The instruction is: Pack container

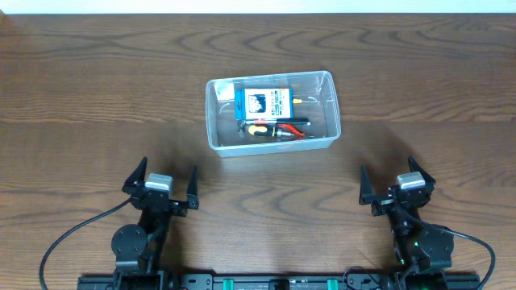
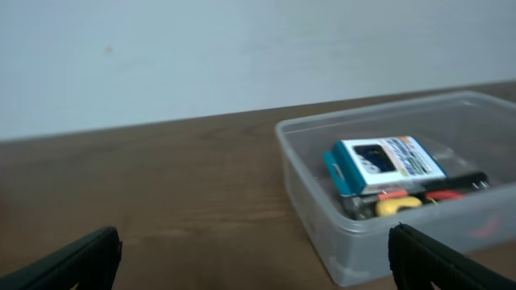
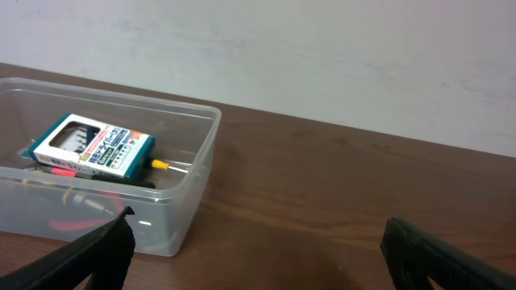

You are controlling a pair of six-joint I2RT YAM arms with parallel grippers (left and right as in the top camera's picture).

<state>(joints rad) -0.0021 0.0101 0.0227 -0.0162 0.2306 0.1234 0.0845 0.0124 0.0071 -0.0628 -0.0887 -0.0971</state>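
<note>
Overhead view: the container (image 1: 270,76), a clear, colourless rectangular tub with rounded corners and a thick rim, stands upright on the dark wood worktop (image 1: 97,80), upper centre of the frame. It is well apart from both arms, which are at the lower edge. Inside it, a blue-and-white box (image 1: 264,102) lies flat over small red- and yellow-handled implements (image 1: 278,130); their exact type is too small to tell. The left tool (image 1: 168,170) and right tool (image 1: 387,167) both stand with jaws spread wide, holding nothing and touching nothing.

Likely hazards: the tub looks light and its walls are translucent but plain to see against the wood, so a finger descending from either side could strike the rim and push or tip it. The box rests on uneven contents and could shift if nudged. No loose item shows on the worktop, so packing appears largely done.
</note>
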